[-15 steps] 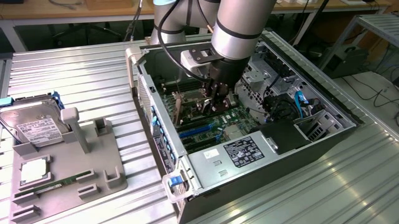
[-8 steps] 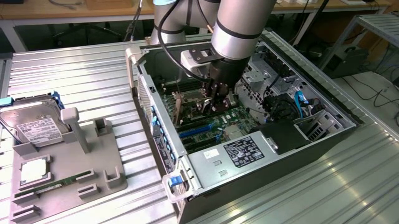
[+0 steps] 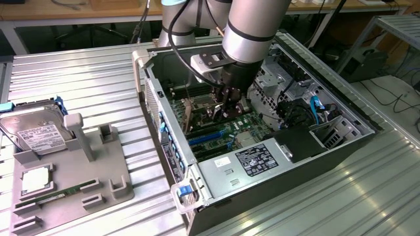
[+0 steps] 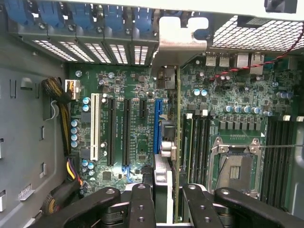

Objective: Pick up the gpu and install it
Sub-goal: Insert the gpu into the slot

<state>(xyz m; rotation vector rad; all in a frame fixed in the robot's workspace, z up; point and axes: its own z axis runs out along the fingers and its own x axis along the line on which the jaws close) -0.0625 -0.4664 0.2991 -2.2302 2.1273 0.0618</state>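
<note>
**GPU install: card's in the case, hovering at the slot**

The whole setup sits on a ribbed silver metal table (image 3: 78, 78), with an open black-and-silver tower case (image 3: 152, 98) lying on its side in the middle. The thick silver robot arm (image 3: 249, 29) reaches straight down into it. Off to the exterior view's left there's a grey moulded parts tray (image 3: 66, 172), well apart from the action.

Inside the case is the green motherboard (image 4: 137, 123). The gpu (image 4: 168, 147), a thin flat dark expansion card, stands edge-on over it, and its silver metal end bracket (image 4: 178, 40) is still clear of the rear slot openings. The black two-fingered gripper (image 4: 168, 190) is narrowed down and clamped on the card's top edge, one finger on each side.

The card hangs just beside the long blue expansion slot (image 4: 157, 123). The bottom edge isn't in yet. It looks like the insertion step, well past pickup. Seating it would need the edge square over the slot, the bracket lined up, and a straight, firm push.
</note>
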